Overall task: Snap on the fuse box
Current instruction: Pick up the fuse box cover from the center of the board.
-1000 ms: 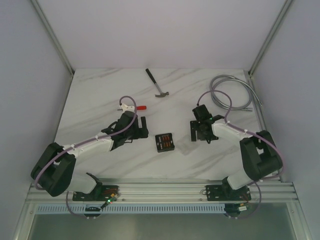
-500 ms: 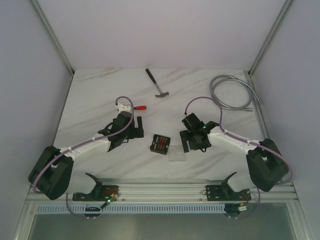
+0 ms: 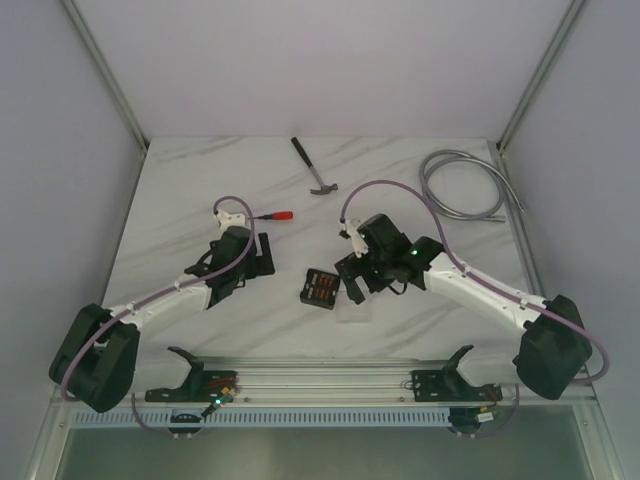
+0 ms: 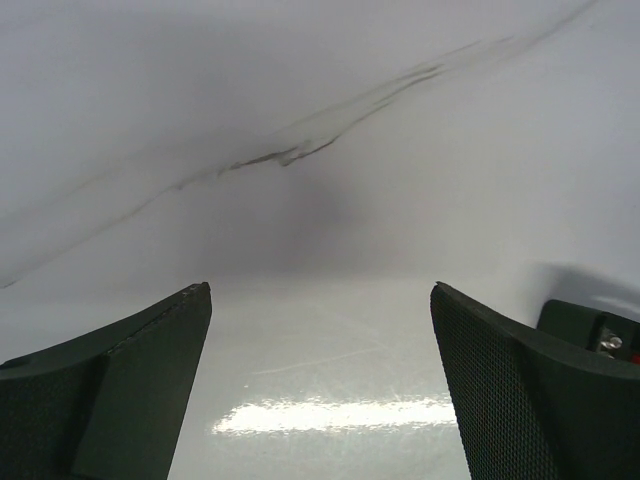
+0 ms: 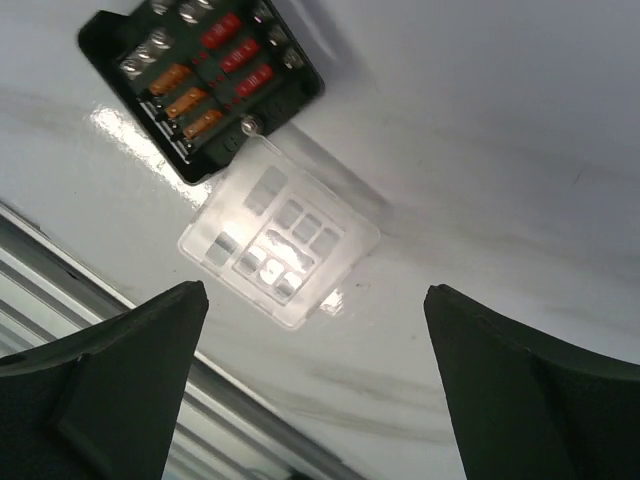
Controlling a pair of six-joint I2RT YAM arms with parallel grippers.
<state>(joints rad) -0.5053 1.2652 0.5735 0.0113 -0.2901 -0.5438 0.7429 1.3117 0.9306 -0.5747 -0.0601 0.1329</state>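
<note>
Marble tabletop (image 3: 200, 180): fuse box (image 5: 200, 85) lies just ahead of the wide-open right hand (image 5: 315, 292); left hand (image 4: 320, 290) equally wide.

A white, grey-veined marble table (image 3: 200, 190) fills the middle, closed in by plain pale walls (image 3: 330, 60) at 9, 12 and 3 o'clock, with slanting aluminium posts (image 3: 104, 70) at 11 and 1 and a slotted aluminium rail (image 3: 320, 373) along 6 o'clock.

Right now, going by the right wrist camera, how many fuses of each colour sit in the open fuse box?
Red fuses: 3
Orange fuses: 3
Total: 6, all seated in the fuse box
</note>
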